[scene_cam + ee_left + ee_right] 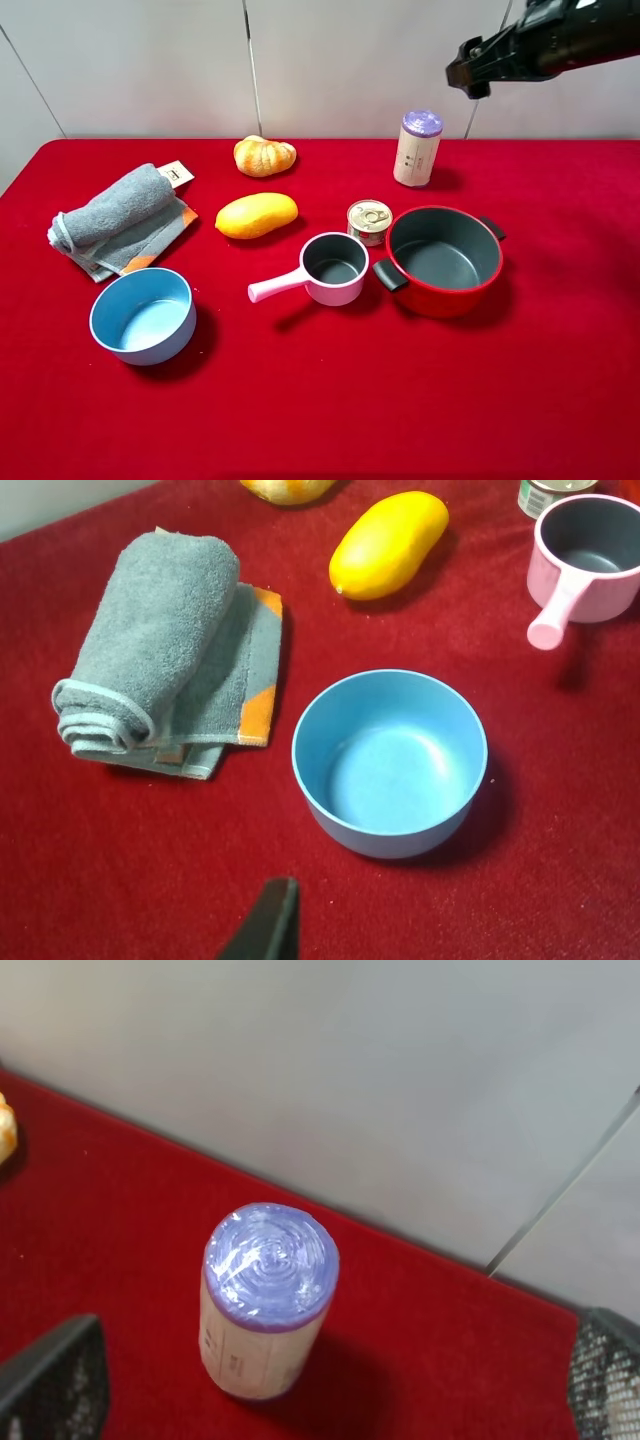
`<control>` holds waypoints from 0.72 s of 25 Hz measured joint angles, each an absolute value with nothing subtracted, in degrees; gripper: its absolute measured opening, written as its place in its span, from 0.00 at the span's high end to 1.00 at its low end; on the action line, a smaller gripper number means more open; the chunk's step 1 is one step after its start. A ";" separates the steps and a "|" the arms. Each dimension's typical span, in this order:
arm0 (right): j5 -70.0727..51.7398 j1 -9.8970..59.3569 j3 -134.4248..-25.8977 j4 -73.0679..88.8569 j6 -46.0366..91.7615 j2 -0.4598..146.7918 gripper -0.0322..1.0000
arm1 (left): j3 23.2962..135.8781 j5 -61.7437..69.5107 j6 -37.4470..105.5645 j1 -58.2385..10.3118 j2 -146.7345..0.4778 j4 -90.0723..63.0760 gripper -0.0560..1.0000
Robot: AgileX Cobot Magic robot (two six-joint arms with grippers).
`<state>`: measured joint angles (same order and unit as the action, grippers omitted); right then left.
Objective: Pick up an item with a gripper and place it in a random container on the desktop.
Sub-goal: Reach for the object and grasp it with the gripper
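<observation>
The item (417, 148), a beige printed cylinder with a lilac crinkled top, stands upright at the back of the red table, behind the red pot. In the right wrist view the item (265, 1300) stands between and beyond my two spread fingers. My right gripper (468, 76) hangs open and empty in the air, above and to the right of the item; it also shows in the right wrist view (330, 1385). The light blue bowl (142, 315) sits empty at the front left, and shows in the left wrist view (390, 763). Of my left gripper only one black fingertip (266, 926) shows.
A rolled grey towel (118, 215) lies at the left. A yellow mango (256, 215) and a bread roll (264, 155) lie mid-table. A pink handled saucepan (330, 268), a silver pull-tab can (369, 220) and a red two-handled pot (442, 260) stand close together right of centre.
</observation>
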<state>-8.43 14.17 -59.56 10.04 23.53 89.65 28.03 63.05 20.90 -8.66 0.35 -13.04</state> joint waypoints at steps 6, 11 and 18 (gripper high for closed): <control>-8.56 16.16 -63.94 10.30 23.41 93.76 0.30 | 28.03 63.05 20.90 -8.66 0.35 -13.04 0.01; -10.39 16.80 -68.95 10.74 23.36 98.42 0.30 | 28.03 63.05 20.90 -8.66 0.35 -13.04 0.01; -13.23 16.80 -74.54 11.33 23.36 104.73 0.30 | 28.03 63.05 20.90 -8.66 0.35 -13.04 0.01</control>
<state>-13.23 16.80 -74.54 11.33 23.36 104.73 28.03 63.05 20.90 -8.66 0.35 -13.04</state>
